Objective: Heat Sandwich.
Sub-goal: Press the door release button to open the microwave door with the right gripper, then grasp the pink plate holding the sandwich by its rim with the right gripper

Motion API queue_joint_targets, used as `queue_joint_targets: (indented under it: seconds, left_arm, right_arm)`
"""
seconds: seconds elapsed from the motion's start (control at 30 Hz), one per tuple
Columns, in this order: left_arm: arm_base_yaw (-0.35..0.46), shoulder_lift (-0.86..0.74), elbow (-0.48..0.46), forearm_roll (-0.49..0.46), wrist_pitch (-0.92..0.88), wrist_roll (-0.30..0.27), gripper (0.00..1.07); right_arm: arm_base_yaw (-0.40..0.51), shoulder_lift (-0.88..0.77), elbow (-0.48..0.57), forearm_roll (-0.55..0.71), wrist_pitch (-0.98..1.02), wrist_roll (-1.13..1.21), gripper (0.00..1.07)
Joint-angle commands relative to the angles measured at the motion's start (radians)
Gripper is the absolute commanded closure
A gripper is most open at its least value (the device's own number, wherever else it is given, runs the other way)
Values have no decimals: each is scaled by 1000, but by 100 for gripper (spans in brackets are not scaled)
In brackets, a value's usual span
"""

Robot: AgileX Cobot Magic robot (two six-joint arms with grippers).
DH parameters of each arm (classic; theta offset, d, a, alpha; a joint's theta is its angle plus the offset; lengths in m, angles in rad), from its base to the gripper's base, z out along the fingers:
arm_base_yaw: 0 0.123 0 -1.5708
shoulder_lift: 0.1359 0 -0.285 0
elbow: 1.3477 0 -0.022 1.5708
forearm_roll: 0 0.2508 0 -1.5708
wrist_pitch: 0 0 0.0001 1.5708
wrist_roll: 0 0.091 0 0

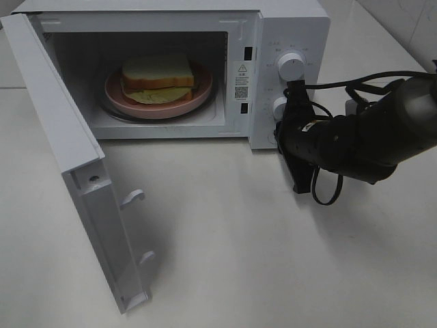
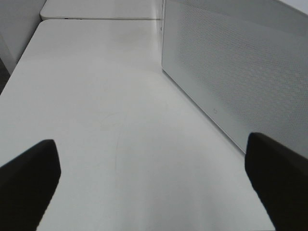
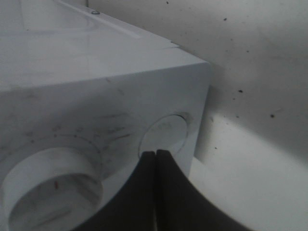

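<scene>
Resting inside microwave [image 1: 295, 22], sandwich [image 1: 158, 74] on pink plate [image 1: 161, 109], door [image 1: 56, 117] standing wide open

A white table [image 1: 259, 260] meets a pale tiled wall [image 1: 404, 24].

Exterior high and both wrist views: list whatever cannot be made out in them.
- Lower knob: exterior high, partly hidden behind the right gripper.
- Left gripper: absent from exterior high; left wrist view's edge cuts off its open fingers.
- Dial markings on the microwave: too small in exterior high, blurred in right wrist view.
- Contact between the shut right fingers and the panel: right wrist view, fingers cover the spot.
</scene>
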Motion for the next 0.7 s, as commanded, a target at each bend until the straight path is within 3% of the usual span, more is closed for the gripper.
queue_joint_targets:
  seconds: [0.03, 0.7]
  left_arm:
    - [0, -27, 3, 1, 1, 0, 5]
    - [0, -27, 3, 1, 1, 0, 5]
  right_arm:
    - [-5, -44, 22, -10, 56, -63, 107]
    - [-8, -322, 73, -61, 513, -524, 105]
